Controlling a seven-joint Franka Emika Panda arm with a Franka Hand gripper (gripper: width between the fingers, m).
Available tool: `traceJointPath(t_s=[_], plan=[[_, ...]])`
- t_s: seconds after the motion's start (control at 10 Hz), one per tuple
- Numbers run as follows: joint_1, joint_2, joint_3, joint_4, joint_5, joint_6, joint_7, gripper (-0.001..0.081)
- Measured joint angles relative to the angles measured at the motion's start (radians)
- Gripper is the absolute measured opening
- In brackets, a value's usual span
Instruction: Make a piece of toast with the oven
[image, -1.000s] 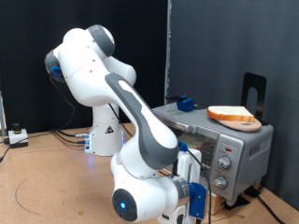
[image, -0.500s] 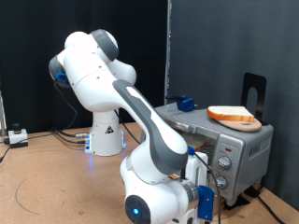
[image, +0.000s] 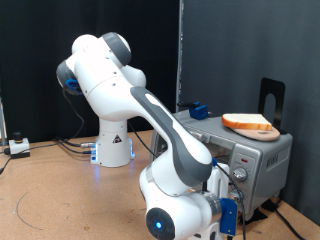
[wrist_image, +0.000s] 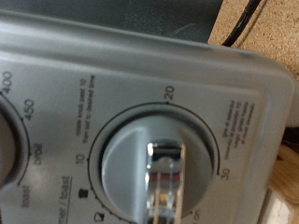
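The silver oven (image: 265, 160) stands at the exterior view's right, with its knob panel facing the arm. On its top lies the piece of toast (image: 250, 123), pale cream on top with a golden-brown crust. My gripper (image: 234, 192) is pressed close against the knob panel, and the hand hides its fingertips. The wrist view is filled by the panel's grey timer knob (wrist_image: 154, 163), which has a chrome bar across it and the numbers 10, 20 and 30 around it. No finger shows in that view. Part of a temperature dial (wrist_image: 11, 121) shows at the edge.
A small blue object (image: 198, 110) sits on the oven's top near its back. A black stand (image: 272, 98) rises behind the toast. Cables (image: 35, 205) lie on the wooden table at the exterior view's left, near a white box (image: 18, 146).
The arm's elbow and hand have swung toward the exterior view's right, bringing the gripper up to the oven's knob panel. The toast has not moved.
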Motion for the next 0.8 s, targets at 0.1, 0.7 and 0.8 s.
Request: traceJointPath(t_s=[0.1,0.7,0.8], plan=[[0.005,0.0,0.0,-0.001,0.0,0.004,0.0,0.0809],[0.022,0.001,0.0,-0.006,0.012,0.02,0.005,0.0721],[0.024,0.001,0.0,-0.007,0.012,0.023,0.006,0.0721]])
